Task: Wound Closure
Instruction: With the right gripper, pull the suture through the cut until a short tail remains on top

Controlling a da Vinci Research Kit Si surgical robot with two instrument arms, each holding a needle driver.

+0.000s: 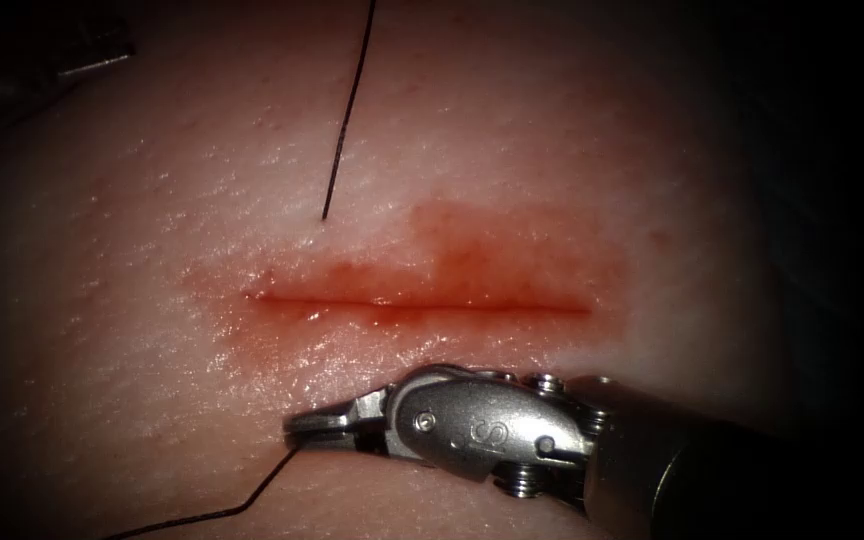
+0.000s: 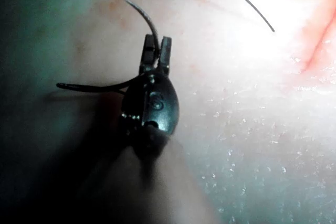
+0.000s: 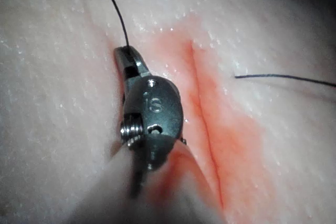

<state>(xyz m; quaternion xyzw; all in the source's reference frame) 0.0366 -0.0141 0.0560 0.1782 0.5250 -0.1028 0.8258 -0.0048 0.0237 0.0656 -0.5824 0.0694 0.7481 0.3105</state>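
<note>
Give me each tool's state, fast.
Left tool: jaws shut on the needle, clear of the tissue.
Right tool: jaws shut on the thread, below the cut.

The right tool (image 1: pixel 302 425) lies low across the tissue (image 1: pixel 132 300) just below the cut (image 1: pixel 422 302), its jaws closed on the thread (image 1: pixel 202 515) at their tip, with the strand running from the tip down and away to the left; the cut is a thin straight line above the tool, ringed by red fluid (image 1: pixel 472 255) that spreads above and beyond the tool's wrist. Well above the tool's tip, a second dark length of thread descends over the tissue and enters the skin just above the cut's left part; it is apart from the tool.
</note>
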